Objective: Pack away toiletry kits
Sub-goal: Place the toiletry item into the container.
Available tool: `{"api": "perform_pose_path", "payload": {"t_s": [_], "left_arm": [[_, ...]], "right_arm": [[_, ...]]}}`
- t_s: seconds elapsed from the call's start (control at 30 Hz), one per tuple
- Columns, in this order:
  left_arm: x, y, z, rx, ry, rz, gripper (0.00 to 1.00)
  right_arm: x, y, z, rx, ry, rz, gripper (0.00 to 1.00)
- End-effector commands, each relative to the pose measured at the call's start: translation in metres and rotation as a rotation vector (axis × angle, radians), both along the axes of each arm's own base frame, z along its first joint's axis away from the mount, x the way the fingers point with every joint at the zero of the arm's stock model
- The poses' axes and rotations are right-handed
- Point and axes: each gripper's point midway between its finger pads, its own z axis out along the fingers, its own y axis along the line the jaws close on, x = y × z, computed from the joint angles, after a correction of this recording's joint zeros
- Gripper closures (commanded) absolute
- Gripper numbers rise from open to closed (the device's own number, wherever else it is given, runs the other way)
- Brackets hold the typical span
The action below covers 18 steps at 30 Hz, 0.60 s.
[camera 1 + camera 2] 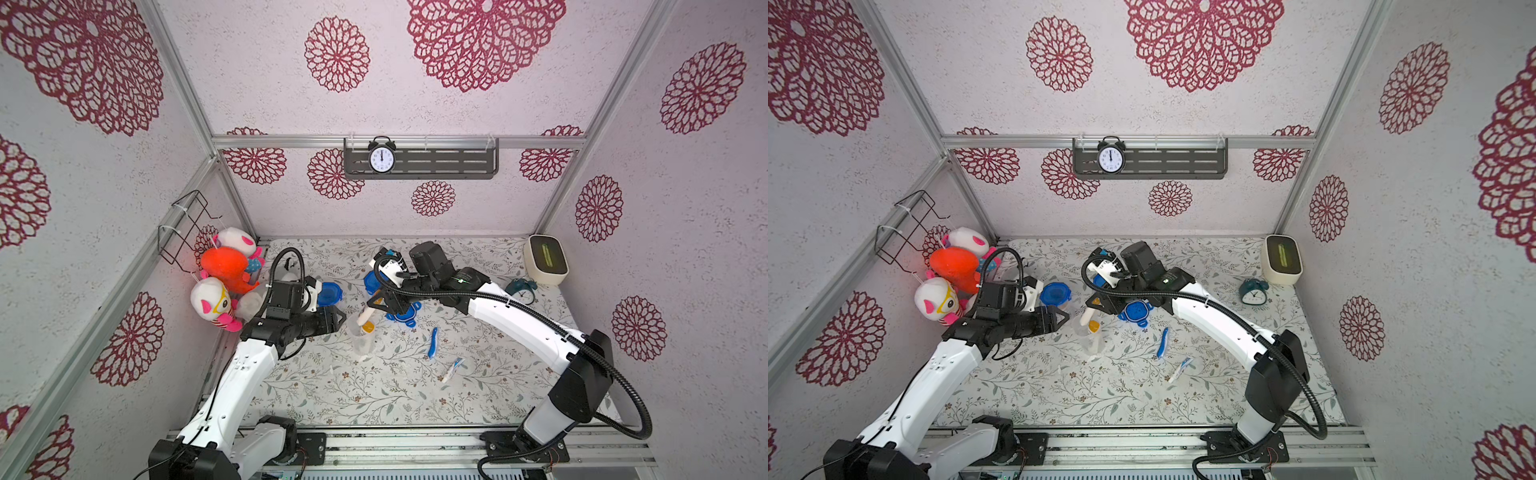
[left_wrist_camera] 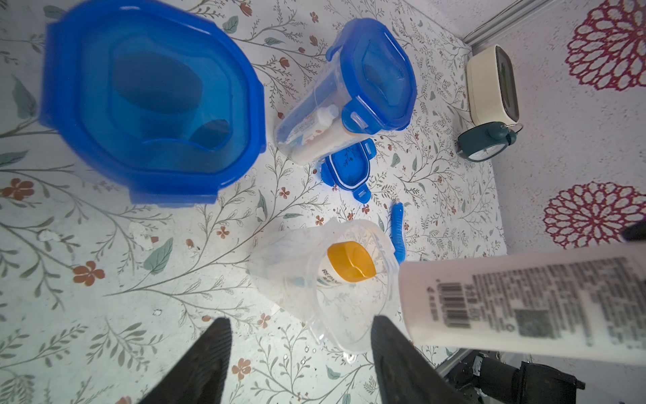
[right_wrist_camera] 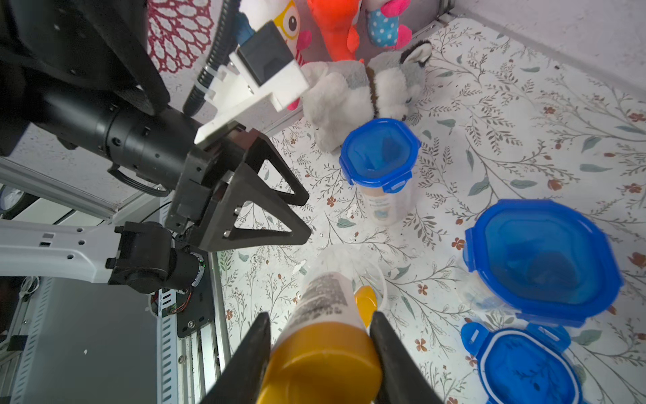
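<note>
An open clear cup (image 1: 360, 343) (image 2: 314, 297) stands mid-table with an orange-capped bottle (image 2: 351, 263) inside it. My right gripper (image 3: 320, 318) (image 1: 375, 306) is shut on the orange-cap end of a second white bottle (image 3: 323, 293) (image 2: 524, 304), tilted with its base at the cup's mouth. Beside the cup, my left gripper (image 2: 300, 332) (image 1: 341, 318) is open, the cup's near rim between its fingers. Behind stand two closed cups with blue lids (image 1: 331, 292) (image 1: 371, 282). On the table lie a loose blue lid (image 1: 404, 316), a blue toothbrush (image 1: 433, 341) and a toothpaste tube (image 1: 452, 369).
Plush toys (image 1: 226, 270) crowd the back left corner under a wire basket (image 1: 187, 226). A grey plush (image 3: 367, 87) lies near one closed cup. A teal alarm clock (image 1: 521, 289) and a cream box (image 1: 545, 259) sit at the back right.
</note>
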Motion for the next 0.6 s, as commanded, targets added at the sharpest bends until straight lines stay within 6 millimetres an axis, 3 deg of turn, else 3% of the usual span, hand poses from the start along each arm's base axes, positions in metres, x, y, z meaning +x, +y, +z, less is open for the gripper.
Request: {"api": "perform_pose_path", "payload": {"t_s": [0.0,0.4,0.57], "left_arm": [[0.004,0.001,0.008,-0.015,-0.038,0.007,0.33],[0.005,0.001,0.009,-0.026,-0.039,0.002,0.33],[0.006,0.001,0.007,-0.031,-0.031,0.004,0.33]], "right_arm": [[-0.005,0.008,0.014,0.035,-0.027,0.048,0.63],[0.006,0.028,-0.036,-0.034,0.023,0.050,0.60],[0.007,0.032,-0.043,-0.058,0.021,0.042,0.40]]}}
